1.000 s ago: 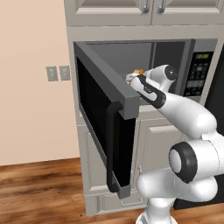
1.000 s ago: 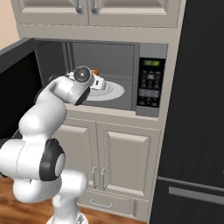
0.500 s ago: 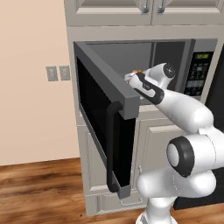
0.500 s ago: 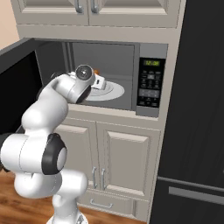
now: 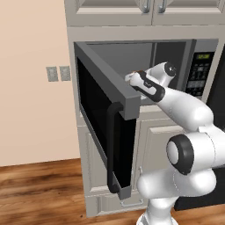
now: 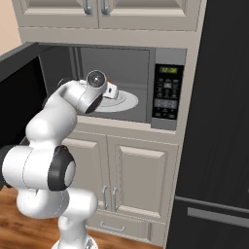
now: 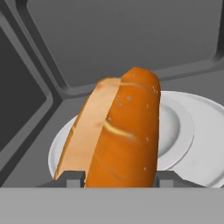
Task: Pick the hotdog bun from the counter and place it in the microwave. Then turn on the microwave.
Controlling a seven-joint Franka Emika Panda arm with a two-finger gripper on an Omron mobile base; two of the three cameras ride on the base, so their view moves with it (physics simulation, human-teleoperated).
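The tan-orange hotdog bun stands lengthwise between the two dark fingertips, and my gripper is shut on it. It hangs inside the microwave, over the near left part of the white turntable plate. In the right base view my gripper reaches into the cavity above the plate, with a sliver of bun showing. In the left base view the hand sits just past the open door. The counter is out of view.
The microwave door swings out to the left, its black bar handle facing the base. The keypad with green display is right of the cavity. A tall black fridge stands to the right. Pale cabinets lie below.
The hand has eased slightly deeper into the microwave cavity with the bun still held. The door and plate have not moved.
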